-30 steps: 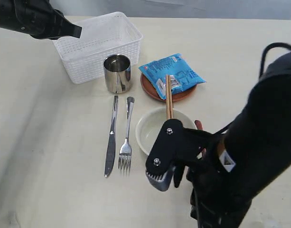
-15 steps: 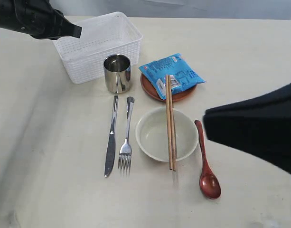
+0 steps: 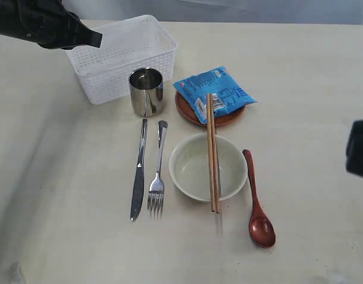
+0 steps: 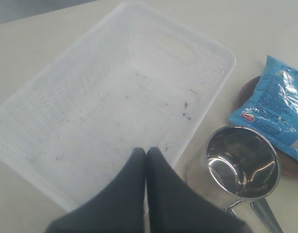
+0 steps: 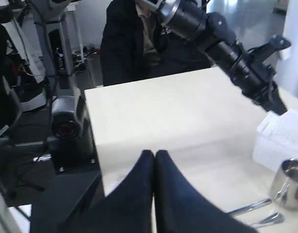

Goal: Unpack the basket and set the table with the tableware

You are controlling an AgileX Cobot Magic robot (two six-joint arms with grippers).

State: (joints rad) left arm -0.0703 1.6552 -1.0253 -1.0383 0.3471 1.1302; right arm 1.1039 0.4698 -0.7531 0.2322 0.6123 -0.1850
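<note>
At upper left of exterior view, left gripper over basket, jaws pressed together, gripping nothing. Basket white, lattice-walled, rolled rim, at far left of pale table. Just in front, shiny steel cup. Right of cup, blue snack packet lying on reddish-brown plate; white print and barcode panel on packet, too small to read. Nearer: knife and fork side by side, cream bowl with two chopsticks laid across it, far ends on packet; dark red spoon just right of bowl. Black arm part at right edge. Left wrist view: jaws shut tip to tip above basket's floor near one long wall; white floor with dark specks; small red logo on packet, lettering illegible. Right wrist view: right gripper closed, nothing between jaws, raised above table, apart from tableware; cup, basket corner and two steel handles beyond it.
</note>
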